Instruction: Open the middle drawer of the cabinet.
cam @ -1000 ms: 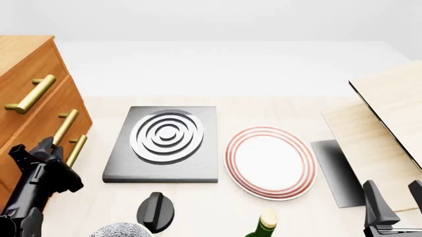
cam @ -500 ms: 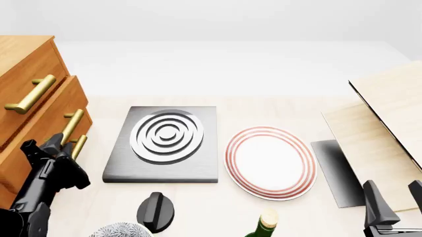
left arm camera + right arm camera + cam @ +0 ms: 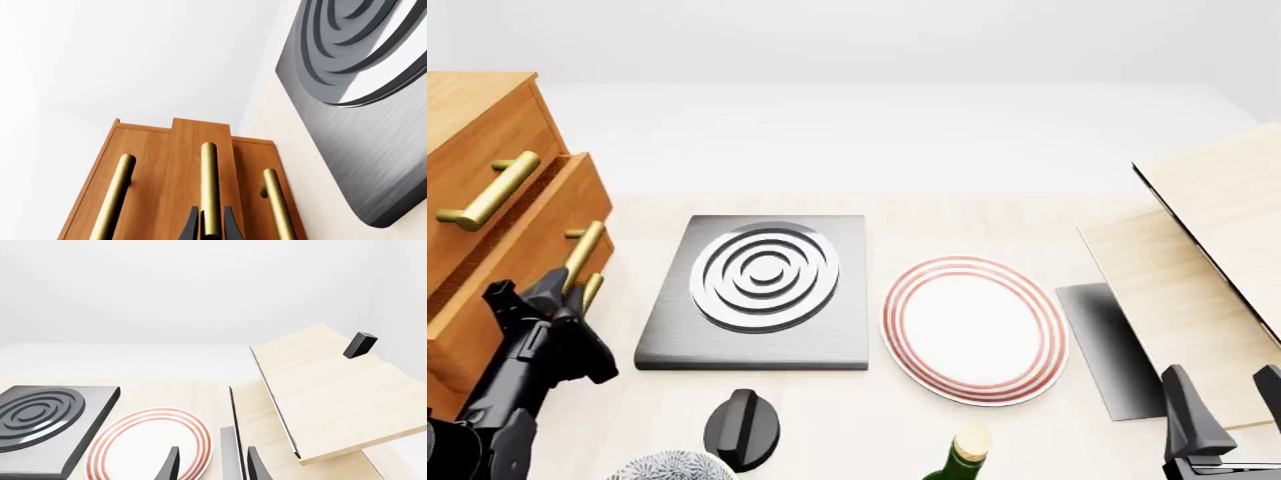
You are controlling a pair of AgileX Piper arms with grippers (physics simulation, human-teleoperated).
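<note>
Left wrist: left gripper (image 3: 211, 227) clamps the middle drawer (image 3: 202, 150) handle, lower centre.
Front: drawer (image 3: 527, 245) on the cabinet (image 3: 481, 120), left edge, slid further out; opening underway.
Right wrist: right gripper (image 3: 212, 465) parted, idle.

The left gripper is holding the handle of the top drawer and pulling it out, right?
Not the top one. The left gripper is closed on the brass handle of the middle drawer. The left wrist view shows its fingers either side of the centre bar of three, and the front view shows that drawer sticking out of the cabinet.
</note>
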